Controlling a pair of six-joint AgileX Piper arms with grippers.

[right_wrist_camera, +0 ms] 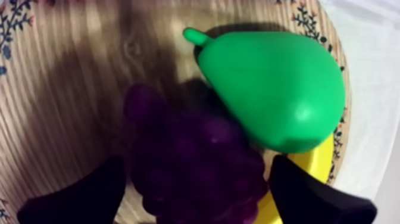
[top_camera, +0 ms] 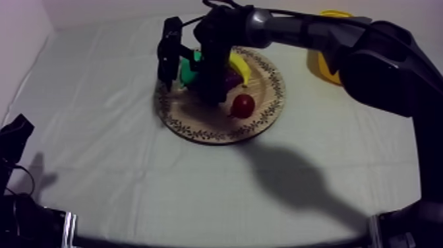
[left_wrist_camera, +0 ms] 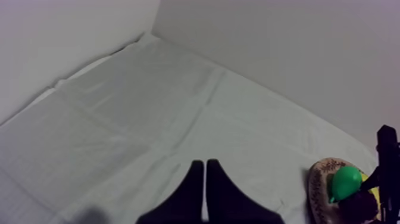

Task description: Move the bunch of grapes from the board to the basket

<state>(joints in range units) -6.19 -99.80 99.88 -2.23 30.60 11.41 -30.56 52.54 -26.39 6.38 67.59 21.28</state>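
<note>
Step in hand: the grasp itself, as I judge it. The right gripper (right_wrist_camera: 196, 176) is down over the wooden board (top_camera: 198, 125) with the bunch of grapes (right_wrist_camera: 190, 149) between its fingers (right_wrist_camera: 83, 196).
Right fingers: spread wide, one on each side of the bunch. I cannot tell whether either one touches it.
Grapes: lying on the board, pressed against the pear (right_wrist_camera: 274, 89), with the banana (right_wrist_camera: 309, 167) just beyond on the same side.
Small red fruit (top_camera: 243, 105): on the board nearer its front rim, apart from the bunch.
Left gripper (left_wrist_camera: 205, 190): raised above its own side of the bench (top_camera: 99, 145), fingers together in a narrow wedge with nothing between them, well apart from the board.
Yellow basket (top_camera: 320, 66): on the right side of the bench, well apart from the board and partly behind the right arm.
Progress: early. Nothing is lifted and the basket has not received anything.
Next move calls for: closing the fingers squarely on the bunch, then a straight lift before any travel towards the basket.
Watch for: the finger on the pear's side has little room (the pear crowds it there), so closing may nudge the pear or catch the banana.
Handling guess: a lumpy bunch may shift in the grip, so a firm hold low on its body seems wiser.
</note>
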